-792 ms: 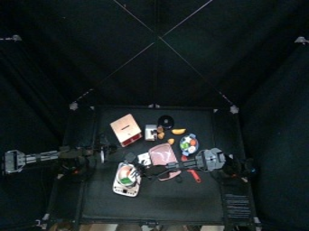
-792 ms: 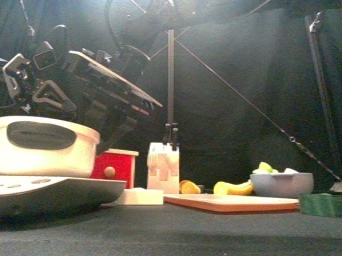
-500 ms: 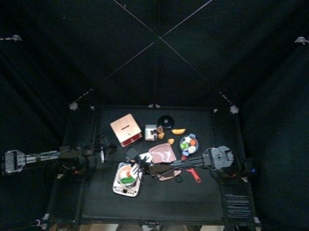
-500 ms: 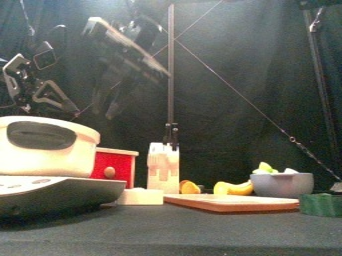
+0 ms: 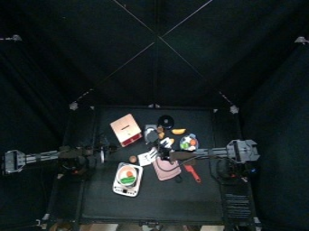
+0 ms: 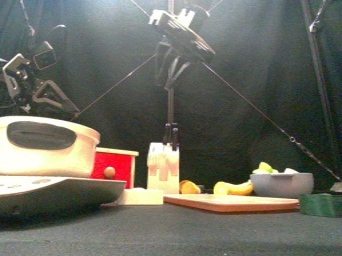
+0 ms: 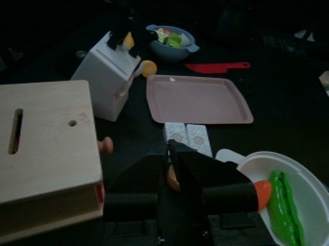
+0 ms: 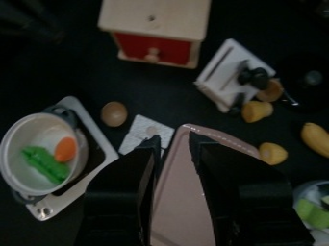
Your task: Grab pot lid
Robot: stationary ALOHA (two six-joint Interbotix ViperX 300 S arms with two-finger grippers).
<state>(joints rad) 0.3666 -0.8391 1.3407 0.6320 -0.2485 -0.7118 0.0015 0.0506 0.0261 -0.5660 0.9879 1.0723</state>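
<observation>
I see no pot lid that I can name with certainty. The white pot (image 5: pixel 126 178) stands open on its small stove at the front left, with a carrot and green pods inside (image 8: pixel 42 146). It is large at the left of the front view (image 6: pixel 47 145). My right gripper (image 8: pixel 171 144) hangs high over the pink cutting board (image 7: pixel 199 99), jaws a little apart and empty. It reaches to the table's middle (image 5: pixel 154 155). My left gripper (image 7: pixel 180 154) rests at the left edge (image 5: pixel 87 162), shut and empty.
A red-and-wood box (image 5: pixel 125 128) and a white knife block (image 6: pixel 162 165) stand behind the pot. A bowl of fruit (image 7: pixel 171 38) and a red toy knife (image 7: pixel 218 67) lie to the right. A small dark round thing (image 5: pixel 167 120) sits at the back.
My right arm has risen and swung from over the pot toward the table's middle, over the cutting board. The left arm has not moved.
</observation>
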